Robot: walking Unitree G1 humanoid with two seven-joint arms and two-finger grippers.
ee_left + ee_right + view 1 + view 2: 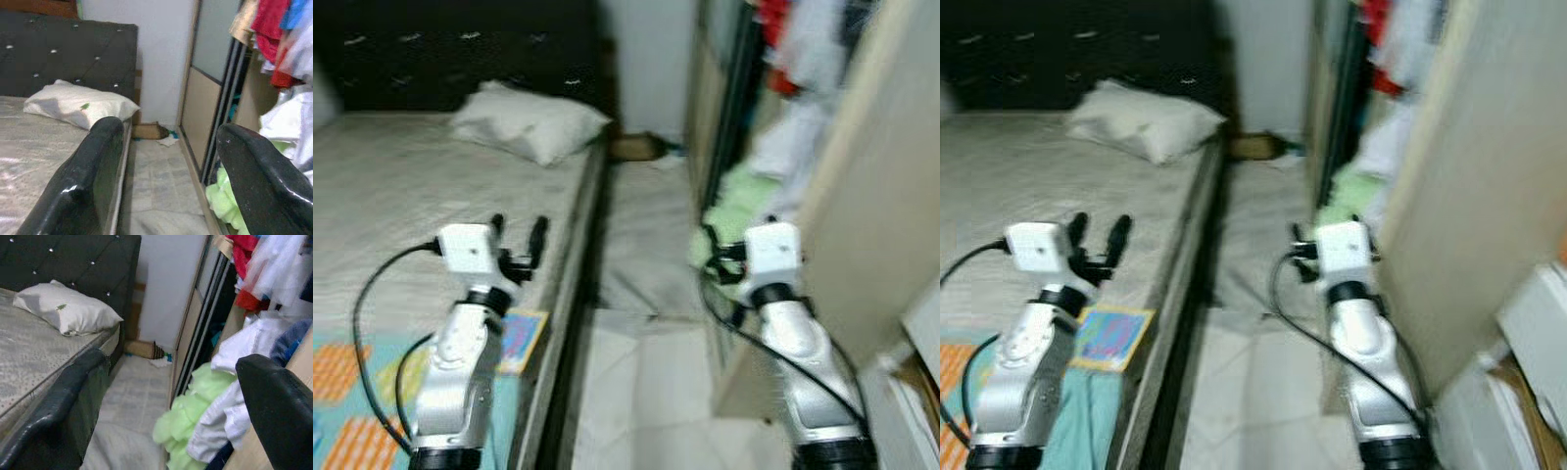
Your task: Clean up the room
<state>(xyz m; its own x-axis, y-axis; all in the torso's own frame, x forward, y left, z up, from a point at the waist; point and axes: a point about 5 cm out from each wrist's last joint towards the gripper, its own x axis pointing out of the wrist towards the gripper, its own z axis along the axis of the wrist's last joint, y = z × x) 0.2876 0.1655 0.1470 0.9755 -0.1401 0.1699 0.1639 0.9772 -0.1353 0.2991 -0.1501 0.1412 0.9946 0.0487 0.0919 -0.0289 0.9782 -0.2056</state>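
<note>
- While both arms hover empty, tidying looks barely begun: left gripper (517,238) spread over the bed (391,186); right gripper (161,396) spread.
- Green garment (183,416) spills from the wardrobe (862,196), right; clutter (159,133) lies far.

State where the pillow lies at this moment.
The pillow lies on the bed, on the robot's left in the eye views, near the dark headboard and the bed's edge along the aisle.

Bed (401,186) with dark tufted headboard (58,49) lay ahead-left of both grippers; pale wall (161,54), tiled floor (636,392), open wardrobe (195,333) ahead-right.
</note>
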